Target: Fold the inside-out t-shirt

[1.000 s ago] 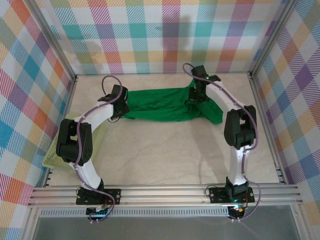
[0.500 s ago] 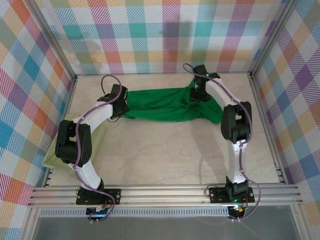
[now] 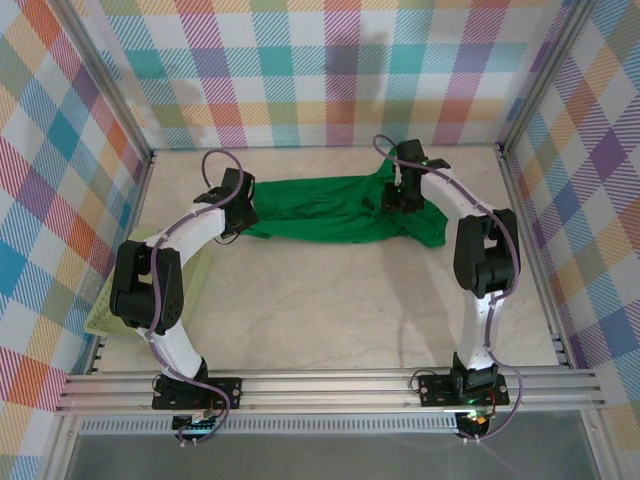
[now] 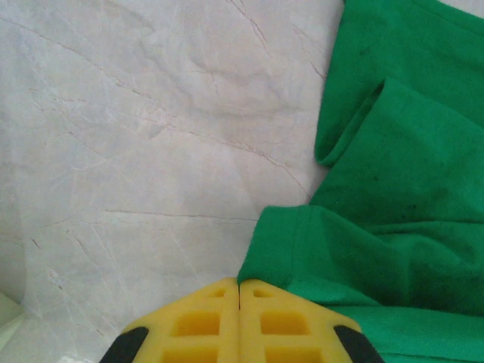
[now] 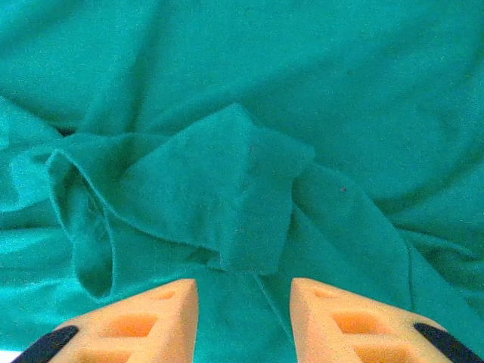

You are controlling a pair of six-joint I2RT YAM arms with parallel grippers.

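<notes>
Plain green t-shirt (image 3: 320, 208) rumpled on table (image 3: 330, 300), left hand (image 4: 240, 286) closed at its edge, right hand (image 5: 242, 283) parted above.

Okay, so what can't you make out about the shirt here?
- Left wrist view: whether the shut left jaws pinch the t-shirt; their own pads cover the hem there.
- Top view: the t-shirt's right end, hidden under the right arm.
- Top view: seams that would show it's inside out, too small.
</notes>
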